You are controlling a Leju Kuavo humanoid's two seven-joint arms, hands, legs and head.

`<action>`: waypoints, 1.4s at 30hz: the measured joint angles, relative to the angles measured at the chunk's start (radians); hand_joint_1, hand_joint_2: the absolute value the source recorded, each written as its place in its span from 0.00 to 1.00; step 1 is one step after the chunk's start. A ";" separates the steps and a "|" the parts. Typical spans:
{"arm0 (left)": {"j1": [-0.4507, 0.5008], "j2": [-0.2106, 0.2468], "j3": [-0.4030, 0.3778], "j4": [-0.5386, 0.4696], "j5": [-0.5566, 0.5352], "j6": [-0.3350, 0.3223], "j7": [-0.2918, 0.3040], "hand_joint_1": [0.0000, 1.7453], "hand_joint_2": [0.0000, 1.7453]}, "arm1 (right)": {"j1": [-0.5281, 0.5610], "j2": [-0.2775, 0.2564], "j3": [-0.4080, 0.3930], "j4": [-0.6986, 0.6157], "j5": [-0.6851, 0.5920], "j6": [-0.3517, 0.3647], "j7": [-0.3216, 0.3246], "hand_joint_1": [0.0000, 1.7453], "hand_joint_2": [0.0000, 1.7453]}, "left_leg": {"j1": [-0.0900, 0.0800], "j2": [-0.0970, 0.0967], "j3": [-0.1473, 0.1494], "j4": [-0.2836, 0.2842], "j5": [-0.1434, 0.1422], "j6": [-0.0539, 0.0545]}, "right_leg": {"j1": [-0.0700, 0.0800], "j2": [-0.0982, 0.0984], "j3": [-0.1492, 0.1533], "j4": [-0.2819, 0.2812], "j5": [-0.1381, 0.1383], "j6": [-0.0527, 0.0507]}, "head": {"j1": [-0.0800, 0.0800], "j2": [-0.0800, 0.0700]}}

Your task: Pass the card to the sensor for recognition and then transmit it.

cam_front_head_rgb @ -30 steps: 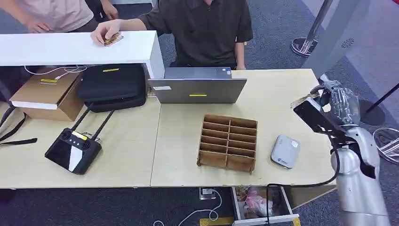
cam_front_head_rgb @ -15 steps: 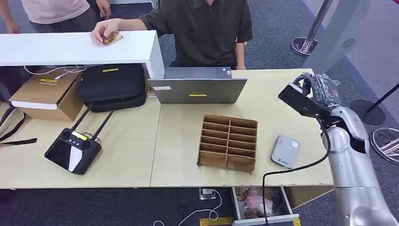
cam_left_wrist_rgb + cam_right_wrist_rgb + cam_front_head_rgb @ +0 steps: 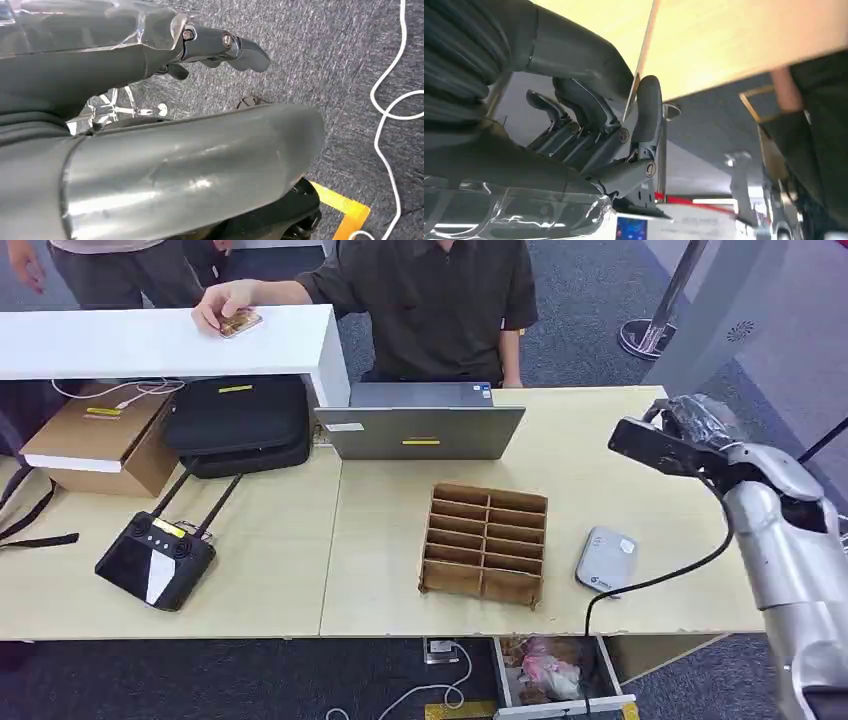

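My right hand [image 3: 693,423] hovers above the far right end of the table [image 3: 380,570], beyond and to the right of the small grey-white sensor [image 3: 606,560]. In the right wrist view a thin card [image 3: 632,96] shows edge-on, pinched between the thumb and a dark finger [image 3: 647,107] of my right hand [image 3: 599,125]. My left hand [image 3: 215,45] hangs beside my body over grey carpet, fingers loose and holding nothing. A seated person rests a hand on another card [image 3: 241,323] on the white counter [image 3: 150,343].
A wooden compartment rack [image 3: 486,541] stands left of the sensor. Behind it sits a grey laptop [image 3: 420,425]. A black bag [image 3: 238,423], a cardboard box [image 3: 95,438] and a black remote controller [image 3: 155,558] fill the left half. Another person stands at the far left.
My right hand swung in over the table's right end and sank, and the wrist turned flatter. The standing person at the far left moved further out of the picture.
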 joint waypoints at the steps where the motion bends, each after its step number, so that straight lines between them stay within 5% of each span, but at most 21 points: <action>1: 0.000 0.001 0.003 0.000 0.000 -0.003 0.000 0.00 0.00 | -0.042 -0.019 0.026 0.034 0.010 0.035 -0.016 1.00 1.00 | 0.000 0.000 0.000 0.000 0.000 0.000 | 0.000 0.000 0.000 0.000 0.000 0.000 | 0.000 0.000; 6: 0.000 0.006 0.023 0.008 0.011 -0.006 -0.019 0.00 0.00 | -0.241 -0.091 0.191 0.203 0.009 0.168 -0.079 1.00 1.00 | 0.000 -0.001 0.000 0.000 0.001 0.001 | 0.000 -0.001 0.000 0.000 0.001 0.000 | 0.000 0.000; 16: -0.016 0.017 0.053 0.057 0.039 0.006 -0.071 0.00 0.00 | -0.423 -0.069 0.464 0.402 -0.039 0.200 -0.062 1.00 1.00 | 0.000 -0.001 0.000 0.000 0.001 0.001 | 0.001 0.000 0.000 0.000 0.001 0.000 | 0.000 0.000; 33: -0.032 0.030 0.061 0.080 0.008 -0.006 -0.075 0.00 0.00 | -0.401 -0.003 0.720 0.545 -0.067 0.248 -0.090 1.00 1.00 | 0.000 -0.001 0.001 0.000 0.001 0.001 | 0.000 -0.001 0.000 0.000 0.001 0.000 | 0.000 0.000; 42: -0.045 0.046 0.059 0.116 -0.014 -0.004 -0.099 0.00 0.00 | -0.333 0.010 0.784 0.607 -0.135 0.225 -0.096 1.00 1.00 | 0.000 -0.001 0.001 0.000 0.001 0.001 | 0.000 -0.001 0.000 0.000 0.000 0.000 | 0.000 0.000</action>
